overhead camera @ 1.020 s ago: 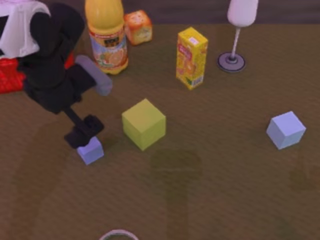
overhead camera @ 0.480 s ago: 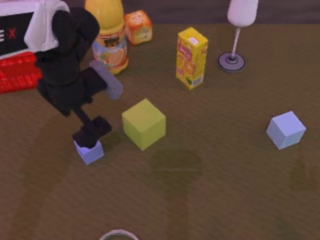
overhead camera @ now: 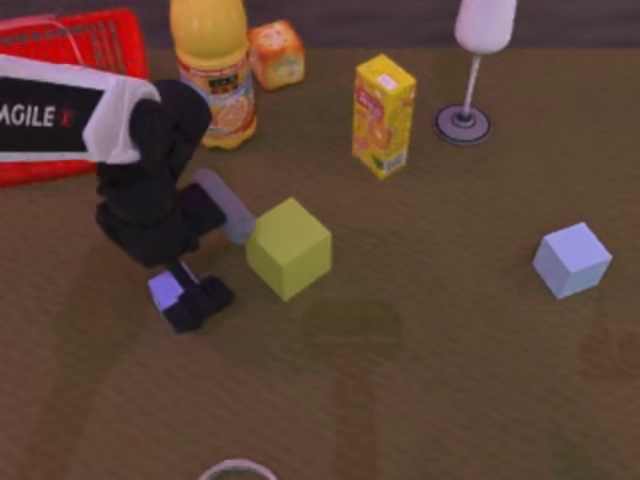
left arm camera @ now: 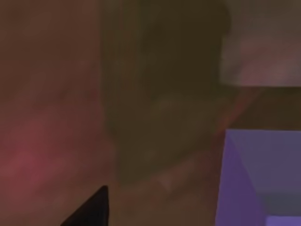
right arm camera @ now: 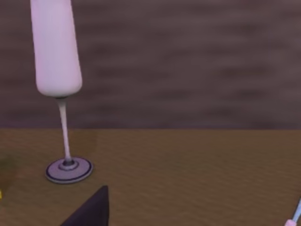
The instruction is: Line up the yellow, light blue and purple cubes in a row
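Observation:
The small purple cube (overhead camera: 165,290) sits at the table's left, partly covered by my left gripper (overhead camera: 188,300), which is low over it and open. In the left wrist view the purple cube (left arm camera: 258,179) fills one side very close up. One dark fingertip (left arm camera: 94,209) shows apart from it and the other finger is hidden. The large yellow cube (overhead camera: 288,247) rests just right of that gripper. Far to the right lies the light blue cube (overhead camera: 571,260). My right arm is outside the top view. Its wrist view shows one dark fingertip (right arm camera: 94,207) over bare table, with nothing held.
Along the back stand an orange juice bottle (overhead camera: 212,70), a small orange box (overhead camera: 276,53), a yellow juice carton (overhead camera: 382,115) and a wine glass (overhead camera: 468,60). A red basket (overhead camera: 95,30) is at the back left. A white rim (overhead camera: 237,468) shows at the front edge.
My left arm has swung forward and its gripper has come down from behind the purple cube onto it, now covering the cube's front right. The yellow and light blue cubes have not moved.

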